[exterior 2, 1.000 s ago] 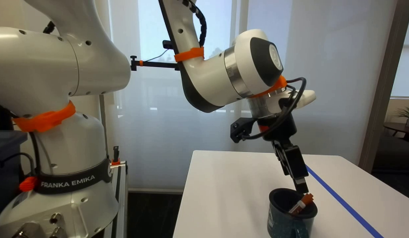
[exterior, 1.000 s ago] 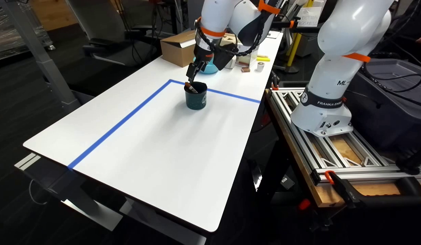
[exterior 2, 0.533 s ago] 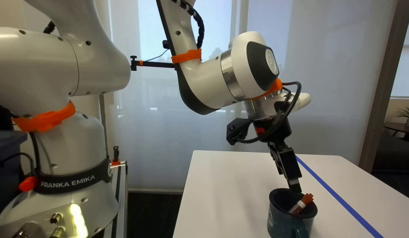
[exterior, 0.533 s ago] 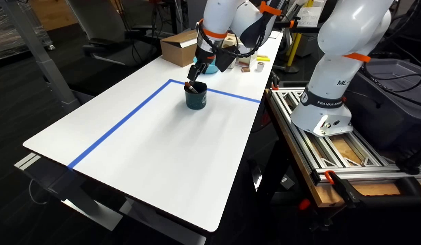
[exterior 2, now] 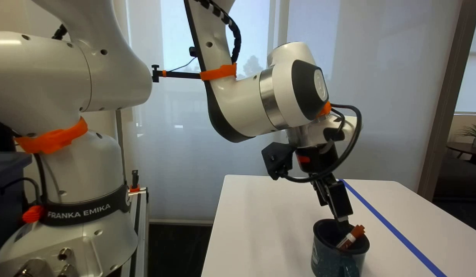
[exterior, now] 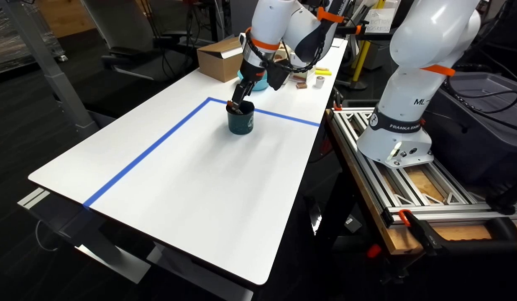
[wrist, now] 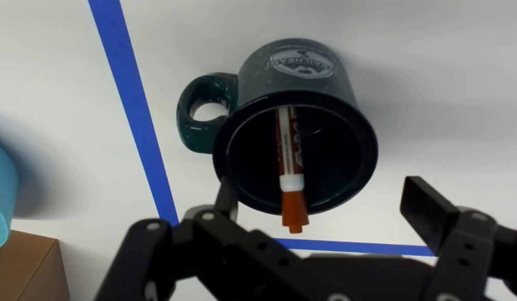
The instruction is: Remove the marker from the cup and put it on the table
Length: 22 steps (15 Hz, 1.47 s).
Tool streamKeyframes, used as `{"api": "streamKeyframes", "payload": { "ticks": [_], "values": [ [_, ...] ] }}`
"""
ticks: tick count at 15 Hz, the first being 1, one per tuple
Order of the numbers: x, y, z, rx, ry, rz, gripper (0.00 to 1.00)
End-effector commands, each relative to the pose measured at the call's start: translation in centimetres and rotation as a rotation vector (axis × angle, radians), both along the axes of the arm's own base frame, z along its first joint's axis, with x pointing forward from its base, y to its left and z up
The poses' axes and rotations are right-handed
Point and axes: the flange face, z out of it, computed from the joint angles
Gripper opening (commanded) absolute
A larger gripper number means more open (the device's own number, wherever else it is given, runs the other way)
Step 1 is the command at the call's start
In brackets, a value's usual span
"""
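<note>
Claw (wrist: pixel 320 190) points down at mouth of dark green cup (wrist: pixel 296 85), fingers spread wide, clear gap btwn. Marker (wrist: pixel 291 159) is in the cup, btwn the fingers per wrist view, tilted, orange-brown cap end poking past the rim twd claw's base. One fingertip (wrist: pixel 227 198) overlaps the rim there; can't tell if touching. White table (wrist: pixel 451 125) w/ blue tape (wrist: pixel 134 104) is under claw & cup. Lt-blue bowl (wrist: pixel 1 188) & cardbd box (wrist: pixel 24 259): off to claw's side.
</note>
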Motion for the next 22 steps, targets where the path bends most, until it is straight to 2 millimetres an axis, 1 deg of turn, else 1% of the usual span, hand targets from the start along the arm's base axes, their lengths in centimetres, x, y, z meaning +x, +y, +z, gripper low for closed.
{"api": "streamKeyframes", "payload": {
  "ticks": [1,5,6,7,8,10,14,16,17,18,19,20,21,22],
  "values": [
    [0.4,-1.5,-0.8,0.014,-0.014,0.089,1.00],
    [0.9,-2.6,-1.7,0.021,-0.013,0.139,1.00],
    [1.0,-2.8,-2.0,0.027,-0.011,0.148,0.90],
    [1.1,-3.0,-2.2,0.030,-0.010,0.155,0.83],
    [1.3,-3.2,-2.4,0.031,-0.009,0.162,0.72],
    [1.5,-3.4,-2.8,0.036,-0.007,0.171,0.64],
    [1.9,-3.7,-3.3,0.045,-0.007,0.188,0.62],
    [2.0,-3.8,-3.6,0.048,-0.007,0.198,0.58],
    [2.1,-3.9,-3.7,0.050,-0.006,0.202,0.53],
    [2.1,-3.9,-3.9,0.051,-0.004,0.205,0.44],
    [2.2,-3.9,-4.0,0.053,-0.004,0.208,0.29],
    [2.2,-3.9,-4.0,0.052,-0.004,0.212,0.28],
    [2.2,-3.9,-4.1,0.053,-0.004,0.216,0.23],
    [2.2,-3.8,-4.2,0.055,-0.003,0.220,0.15]
  ]
}}
